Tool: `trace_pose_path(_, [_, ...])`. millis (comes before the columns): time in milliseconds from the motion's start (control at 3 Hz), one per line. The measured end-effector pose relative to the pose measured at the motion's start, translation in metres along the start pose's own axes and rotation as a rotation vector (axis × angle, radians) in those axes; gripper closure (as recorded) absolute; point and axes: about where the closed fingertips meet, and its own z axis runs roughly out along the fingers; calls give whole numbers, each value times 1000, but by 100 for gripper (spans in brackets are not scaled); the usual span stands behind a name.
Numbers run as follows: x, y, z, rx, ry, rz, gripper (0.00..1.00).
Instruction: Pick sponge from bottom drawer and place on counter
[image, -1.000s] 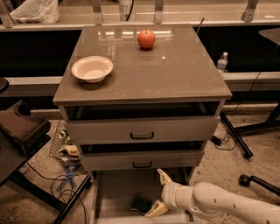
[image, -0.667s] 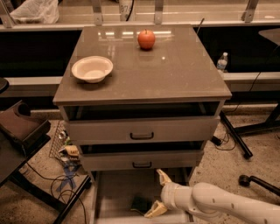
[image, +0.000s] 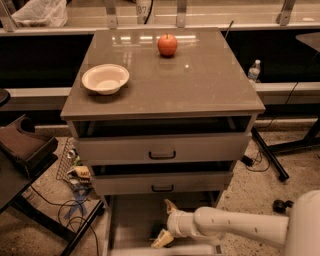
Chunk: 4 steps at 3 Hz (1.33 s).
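The bottom drawer (image: 127, 220) is pulled out farthest at the foot of the cabinet, showing a pale floor. A small dark sponge (image: 155, 231) lies on that floor. My gripper (image: 164, 223) reaches into the drawer from the right on a white arm. Its two cream fingers (image: 169, 205) are spread open, one above and one below the sponge's right side, not closed on it. The counter (image: 195, 80) is the glossy grey-brown cabinet top above.
A cream bowl (image: 105, 78) sits on the counter's left and a red apple (image: 167, 44) at its back. Two upper drawers (image: 162, 149) with black handles are slightly open. A dark chair (image: 22, 150) and cables lie left; a water bottle (image: 254, 70) stands right.
My gripper has moved a little to the left inside the bottom drawer, closer to the sponge. Its fingers stay spread open. Nothing else moved.
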Motion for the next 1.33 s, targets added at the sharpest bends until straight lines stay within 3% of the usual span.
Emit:
trace_pose_path(667, [30, -9, 87, -41, 31, 19, 0])
trace_pose_path(1333, [56, -7, 113, -60, 75, -20, 0])
